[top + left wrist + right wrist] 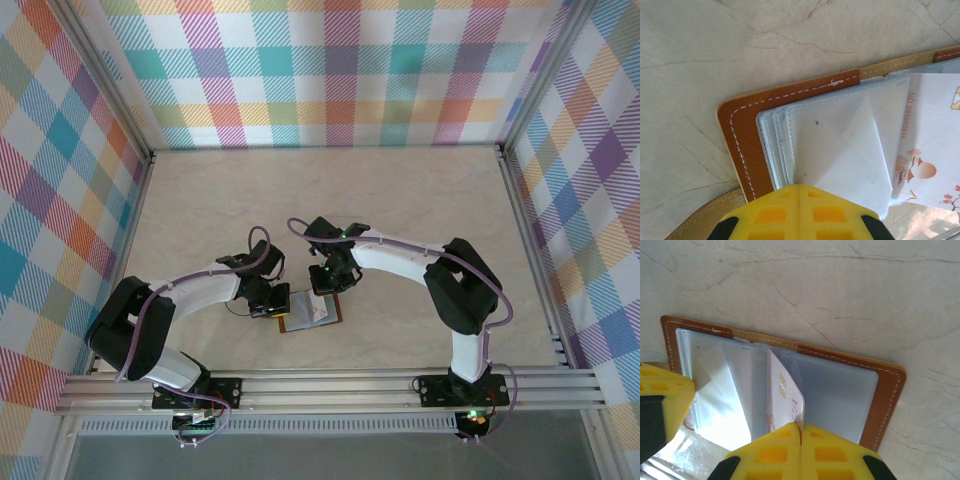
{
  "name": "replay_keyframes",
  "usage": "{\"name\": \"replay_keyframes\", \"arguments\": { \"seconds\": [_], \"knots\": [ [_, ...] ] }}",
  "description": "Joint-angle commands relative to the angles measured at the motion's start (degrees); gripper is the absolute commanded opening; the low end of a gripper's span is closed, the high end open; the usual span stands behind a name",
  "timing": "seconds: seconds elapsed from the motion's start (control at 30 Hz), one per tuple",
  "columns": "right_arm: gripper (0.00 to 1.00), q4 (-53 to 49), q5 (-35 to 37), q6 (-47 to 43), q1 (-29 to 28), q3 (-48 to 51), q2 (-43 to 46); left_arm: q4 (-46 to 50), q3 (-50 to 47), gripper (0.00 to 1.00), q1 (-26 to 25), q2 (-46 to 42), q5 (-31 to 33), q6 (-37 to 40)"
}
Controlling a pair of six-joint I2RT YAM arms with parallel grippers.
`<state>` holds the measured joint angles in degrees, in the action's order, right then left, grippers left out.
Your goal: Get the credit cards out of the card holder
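Note:
The card holder (325, 322) lies open on the table, brown leather (742, 150) with clear plastic pockets (840, 150) fanned out. My left gripper (799, 187) is shut, and its yellow tips are at the left edge of the pocket sheets. It also appears in the top view as the left gripper (270, 303). My right gripper (801, 428) is shut on the bottom edge of a white credit card (782, 397) with a gold chip. That card stands on edge, partly out of a pocket over the card holder (887, 400). From the left wrist, the same credit card (932, 150) shows a printed number. Right gripper (328, 287) hovers over the holder's far side.
The marble-patterned tabletop (330, 200) stretches open behind the holder. Checked walls (330, 70) enclose the cell on three sides. An aluminium rail (330, 385) runs along the near edge. The left gripper's yellow finger (662, 395) sits close to the right gripper.

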<state>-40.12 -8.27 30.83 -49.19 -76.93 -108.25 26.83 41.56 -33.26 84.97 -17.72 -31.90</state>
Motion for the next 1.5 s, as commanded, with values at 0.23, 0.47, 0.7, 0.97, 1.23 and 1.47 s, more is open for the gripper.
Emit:
{"name": "replay_keyframes", "arguments": {
  "seconds": [0.23, 0.47, 0.7, 0.97, 1.23, 1.47],
  "knots": [
    [0.11, 6.5, -8.7, 4.3, -0.2, 3.8, 1.5, 1.7, -0.1, 0.05, -0.9, 2.7, 1.6, 0.9],
    [0.14, 6.4, -9.6, 5.4, -0.2, 6.1, 3.2, 1.8, 0.1, 0.05, -1.0, 3.2, 1.4, 1.1],
    [0.13, 4.2, -8.7, 5.9, -0.3, 6.7, 5.0, 1.8, 0.4, 0.05, -1.0, 3.4, 1.5, 1.0],
    [0.06, 4.3, -7.1, 5.6, -0.4, 6.2, 5.4, 4.7, 1.7, 0.09, -1.2, -1.7, 4.8, 1.2],
    [0.04, -0.7, -0.3, -1.0, 0.6, 3.2, 8.4, 5.6, 1.4, 0.10, -1.2, -6.6, 7.6, 1.5],
    [0.00, -2.0, 5.7, -19.3, 1.1, 0.9, 11.9, 4.8, 0.0, 0.14, -1.2, -13.1, 11.1, 1.3]
  ]
}}
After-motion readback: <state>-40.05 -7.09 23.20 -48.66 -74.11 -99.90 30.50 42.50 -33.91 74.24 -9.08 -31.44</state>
